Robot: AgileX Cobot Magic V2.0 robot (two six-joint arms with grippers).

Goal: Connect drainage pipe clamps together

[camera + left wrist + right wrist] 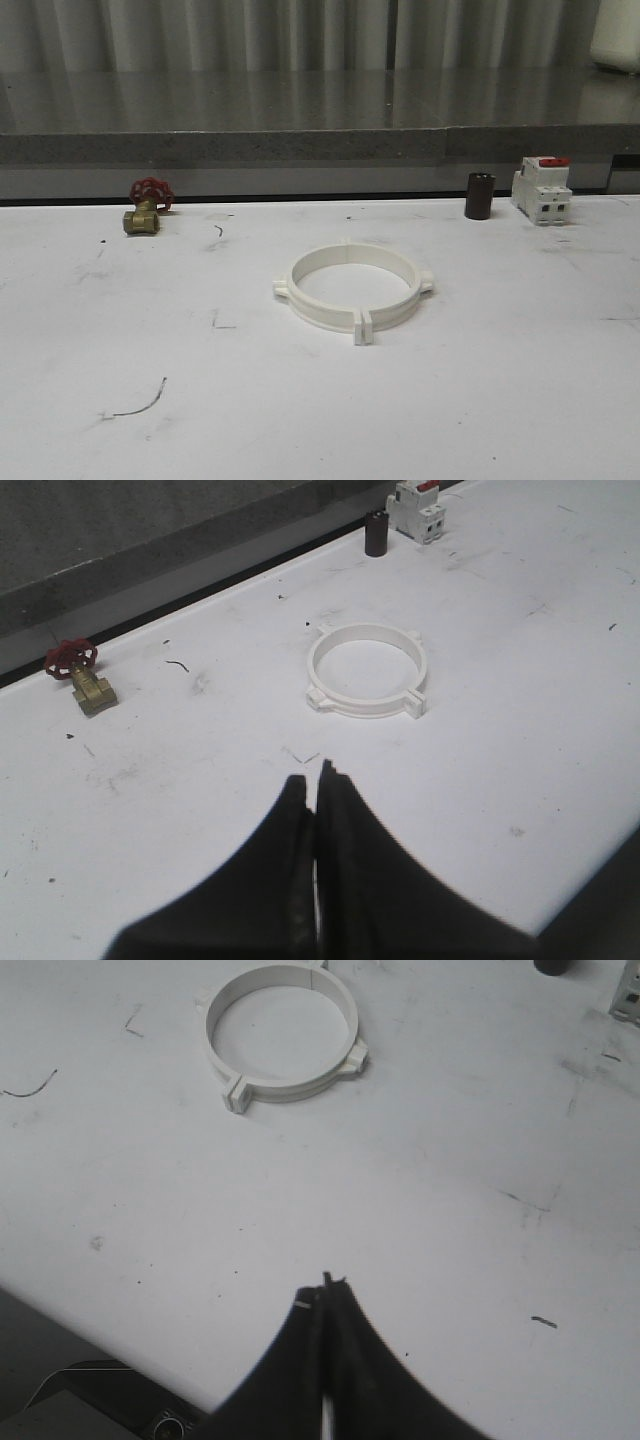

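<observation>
The two white drainage pipe clamps (352, 286) lie joined as one ring in the middle of the white table, with their end tabs meeting at the near side and small nubs on both flanks. The same ring of drainage pipe clamps (367, 668) appears ahead of my left gripper (314, 776), which is shut with nothing between its black fingers and stays well short of it. In the right wrist view the drainage pipe clamps (283, 1034) rest far beyond my right gripper (326, 1285), also shut and empty, in the middle of the table.
A brass valve with a red handwheel (146, 207) sits at the back left. A dark cylinder (480, 195) and a white breaker with a red top (541, 188) stand at the back right. A grey ledge (320, 145) runs behind the table.
</observation>
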